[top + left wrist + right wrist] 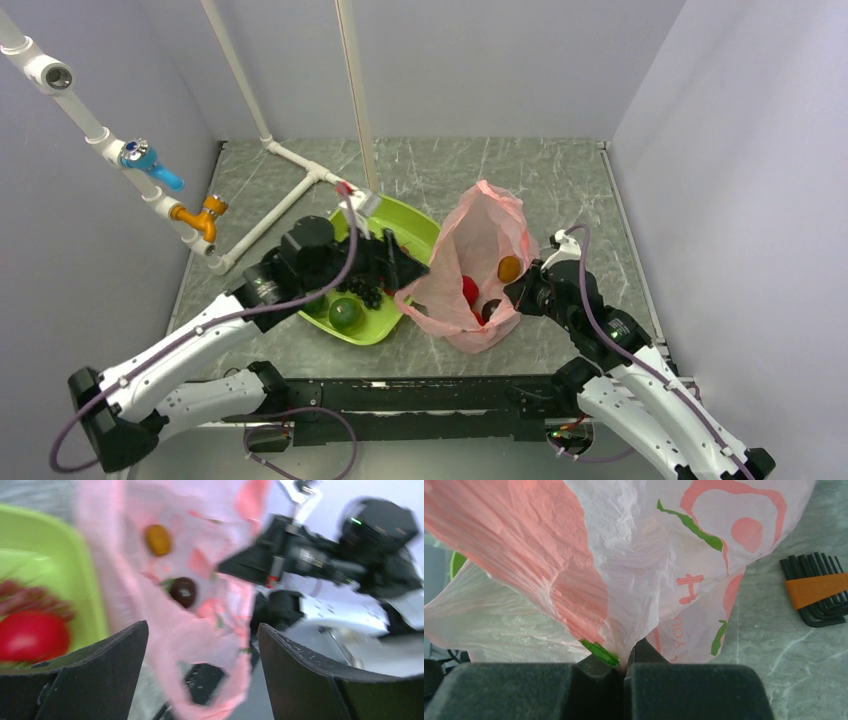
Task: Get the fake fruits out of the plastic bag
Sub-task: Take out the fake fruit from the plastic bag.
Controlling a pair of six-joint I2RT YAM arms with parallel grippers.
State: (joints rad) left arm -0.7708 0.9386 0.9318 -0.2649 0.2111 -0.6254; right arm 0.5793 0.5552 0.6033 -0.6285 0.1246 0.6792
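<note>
top: high at near edge, looking down on whole table (520, 170) | left wrist: low, near, faces bag (200, 625) and right arm (350, 555) | right wrist: very close against bag | shared: bag in all three

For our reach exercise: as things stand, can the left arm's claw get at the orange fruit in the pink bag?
Probably yes. The right claw pinches the bag, holding its mouth open; the orange fruit lies uncovered inside, and the open left claw sits at the rim.
</note>
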